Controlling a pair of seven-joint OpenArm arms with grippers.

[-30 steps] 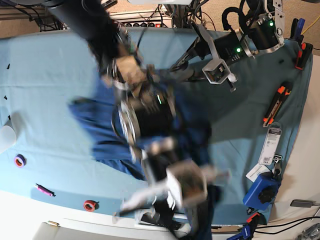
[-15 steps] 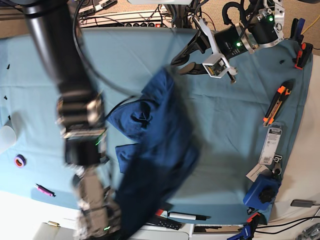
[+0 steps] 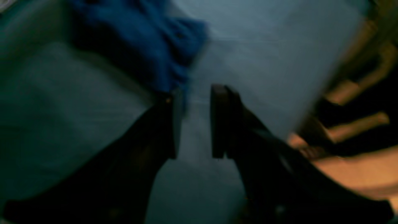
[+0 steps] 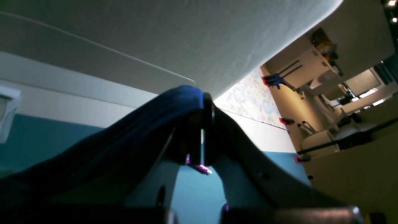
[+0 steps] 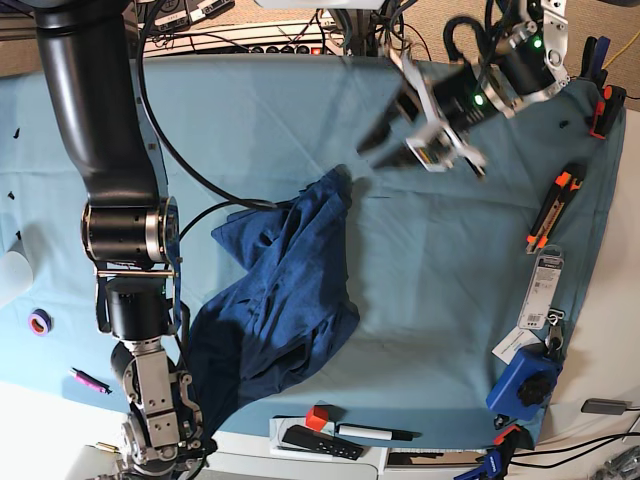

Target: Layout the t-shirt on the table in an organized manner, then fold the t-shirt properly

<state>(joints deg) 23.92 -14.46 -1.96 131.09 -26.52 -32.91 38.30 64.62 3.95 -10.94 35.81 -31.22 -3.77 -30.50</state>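
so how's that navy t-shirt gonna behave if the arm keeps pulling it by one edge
Likely very floppy: the t-shirt hangs in loose folds from the right gripper, whose jaws pinch only its edge. It will probably drag and bunch rather than slide flat, since it already lies crumpled on the table. It looks light; the thin pinch seems enough to hold it.

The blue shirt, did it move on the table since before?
Yes. The t-shirt has been dragged toward the table's near white edge, gripped by the right tool, and now stretches down to that edge.
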